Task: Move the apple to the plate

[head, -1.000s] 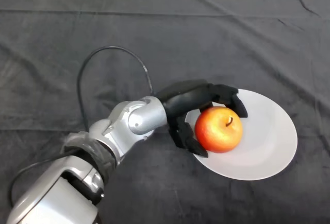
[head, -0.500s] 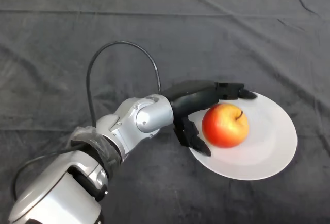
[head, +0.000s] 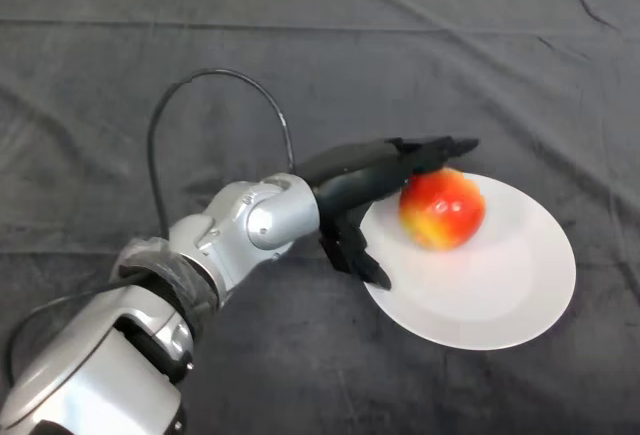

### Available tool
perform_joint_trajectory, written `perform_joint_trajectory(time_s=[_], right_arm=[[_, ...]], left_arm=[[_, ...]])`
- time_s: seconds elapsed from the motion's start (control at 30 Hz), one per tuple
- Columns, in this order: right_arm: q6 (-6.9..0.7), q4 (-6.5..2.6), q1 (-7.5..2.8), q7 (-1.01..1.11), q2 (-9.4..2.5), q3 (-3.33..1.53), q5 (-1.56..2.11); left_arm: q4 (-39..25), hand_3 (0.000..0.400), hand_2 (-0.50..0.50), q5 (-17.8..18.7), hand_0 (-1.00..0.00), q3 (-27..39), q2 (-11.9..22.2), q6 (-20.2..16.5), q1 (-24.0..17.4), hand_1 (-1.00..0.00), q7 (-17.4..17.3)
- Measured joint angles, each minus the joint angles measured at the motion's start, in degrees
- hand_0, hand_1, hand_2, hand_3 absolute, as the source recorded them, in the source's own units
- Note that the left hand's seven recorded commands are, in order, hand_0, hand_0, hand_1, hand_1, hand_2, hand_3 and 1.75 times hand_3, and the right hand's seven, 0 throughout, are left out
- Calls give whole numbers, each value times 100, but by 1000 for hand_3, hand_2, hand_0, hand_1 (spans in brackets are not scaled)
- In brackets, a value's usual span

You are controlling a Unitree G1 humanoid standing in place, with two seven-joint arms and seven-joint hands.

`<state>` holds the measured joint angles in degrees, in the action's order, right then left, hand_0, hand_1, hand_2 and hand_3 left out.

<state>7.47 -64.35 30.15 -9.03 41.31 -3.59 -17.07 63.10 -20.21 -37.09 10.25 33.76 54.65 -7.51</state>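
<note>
A red and yellow apple (head: 443,208) lies on the white plate (head: 500,295), in the plate's upper left part. My left hand (head: 365,180) is open just left of the apple, at the plate's left rim. Its straight fingers (head: 435,149) reach over the apple's top and seem to touch it there. The thumb (head: 355,255) points down past the plate's edge, apart from the apple. The silver arm comes in from the lower left.
The plate sits right of centre on a dark, creased cloth (head: 300,55) that covers the whole table.
The hand's fingers uncurled from the apple and let it go. The hand drew back to the left and slightly up. The apple tipped over on the plate and shifted a little upward.
</note>
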Motion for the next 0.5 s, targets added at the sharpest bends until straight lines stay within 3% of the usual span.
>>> perform_joint_trajectory(time_s=[0.5], right_arm=[[-1,-7,0,0,1,-1,-2]], left_arm=[[35,0,0,-24,0,437,687,15,-4,0,220]])
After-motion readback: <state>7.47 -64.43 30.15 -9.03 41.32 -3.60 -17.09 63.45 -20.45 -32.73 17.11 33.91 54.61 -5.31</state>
